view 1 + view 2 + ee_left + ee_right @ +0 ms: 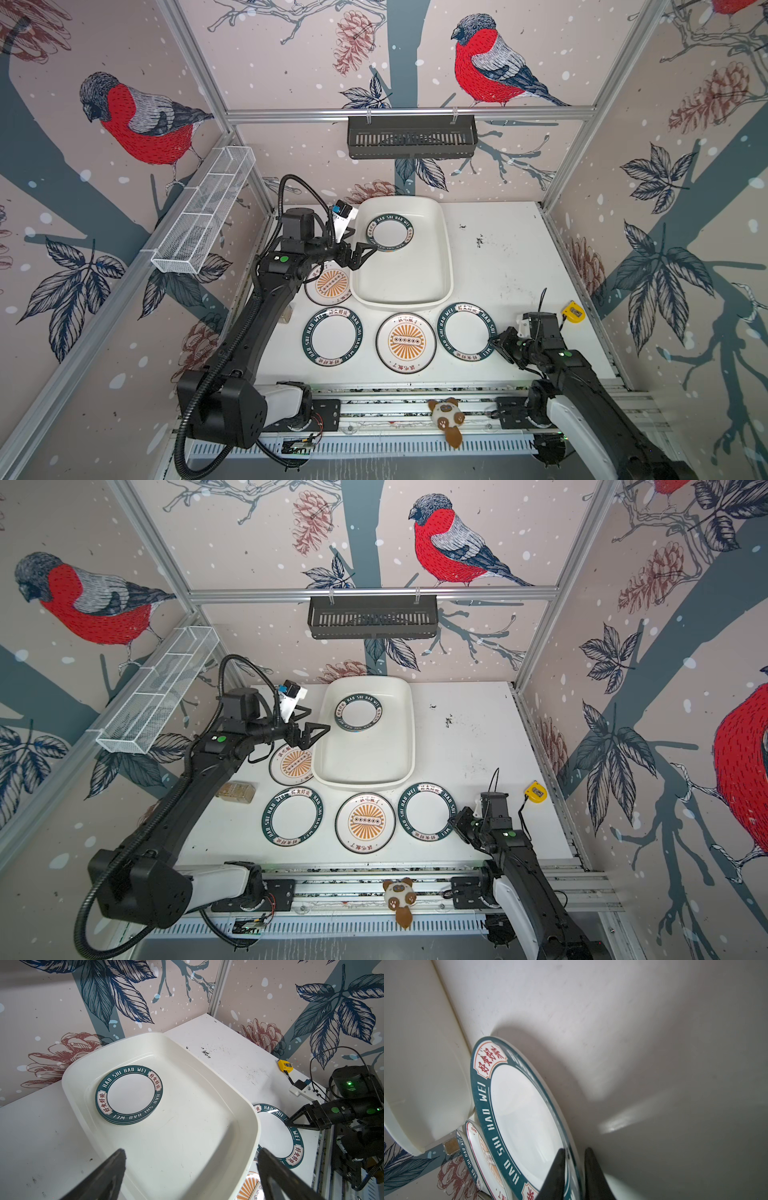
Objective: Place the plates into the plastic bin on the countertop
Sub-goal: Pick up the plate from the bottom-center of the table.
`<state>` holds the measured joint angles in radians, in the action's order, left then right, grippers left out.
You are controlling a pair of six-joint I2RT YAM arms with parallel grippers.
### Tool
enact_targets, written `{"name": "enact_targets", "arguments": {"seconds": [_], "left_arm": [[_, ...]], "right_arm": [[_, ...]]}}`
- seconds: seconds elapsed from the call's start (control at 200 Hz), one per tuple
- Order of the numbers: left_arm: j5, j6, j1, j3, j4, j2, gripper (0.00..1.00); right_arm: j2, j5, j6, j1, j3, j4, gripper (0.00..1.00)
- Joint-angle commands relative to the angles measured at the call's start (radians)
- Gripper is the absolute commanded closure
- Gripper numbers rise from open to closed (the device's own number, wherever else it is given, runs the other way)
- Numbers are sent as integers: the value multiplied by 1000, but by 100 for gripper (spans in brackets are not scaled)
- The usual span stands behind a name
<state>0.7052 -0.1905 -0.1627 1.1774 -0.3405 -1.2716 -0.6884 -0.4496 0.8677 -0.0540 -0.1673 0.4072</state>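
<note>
A white wire-mesh basket (pixel 203 208) hangs on the left wall and a black slotted basket (pixel 411 137) on the far rail, both above the bench. A plush toy (pixel 446 419) lies on the near rail. A small clear box (pixel 236 791) sits at the left under the left arm (pixel 249 316), and a yellow gadget (pixel 572 312) on a cable sits at the right edge. That arm partly covers the far-left sunburst plate (pixel 330 284), just beside the bin.

The white bench (pixel 519 257), scuffed with dark specks, stands between walls (pixel 540 50) papered with bullfinches and pine cones. The plastic bin (pixel 399 278) holds a short stack of green-rimmed plates (pixel 390 234) at its far end. Nearer lie the left green-rimmed plate (pixel 332 336), the middle sunburst plate (pixel 406 343) and the right green-rimmed plate (pixel 465 332).

The left hand (pixel 365 257) hovers over the bin's left rim, fingers wide apart, empty. The right hand (pixel 495 340) straddles the right plate's edge, its fingers (pixel 556 1172) close on either side of the rim. Whether they press on it I cannot tell.
</note>
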Motion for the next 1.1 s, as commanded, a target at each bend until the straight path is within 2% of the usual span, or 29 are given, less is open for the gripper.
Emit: {"name": "enact_targets", "arguments": {"seconds": [0.0, 0.45, 0.715, 1.096], "left_arm": [[20, 0, -3, 1, 29, 8, 2], [25, 11, -3, 5, 32, 8, 2], [31, 19, -3, 11, 36, 10, 2], [39, 25, -3, 20, 37, 11, 2]], "right_arm": [[12, 58, 24, 3, 19, 81, 80], [114, 37, 81, 31, 22, 76, 87], [157, 23, 117, 42, 5, 68, 95], [164, 30, 132, 56, -95, 55, 99]]}}
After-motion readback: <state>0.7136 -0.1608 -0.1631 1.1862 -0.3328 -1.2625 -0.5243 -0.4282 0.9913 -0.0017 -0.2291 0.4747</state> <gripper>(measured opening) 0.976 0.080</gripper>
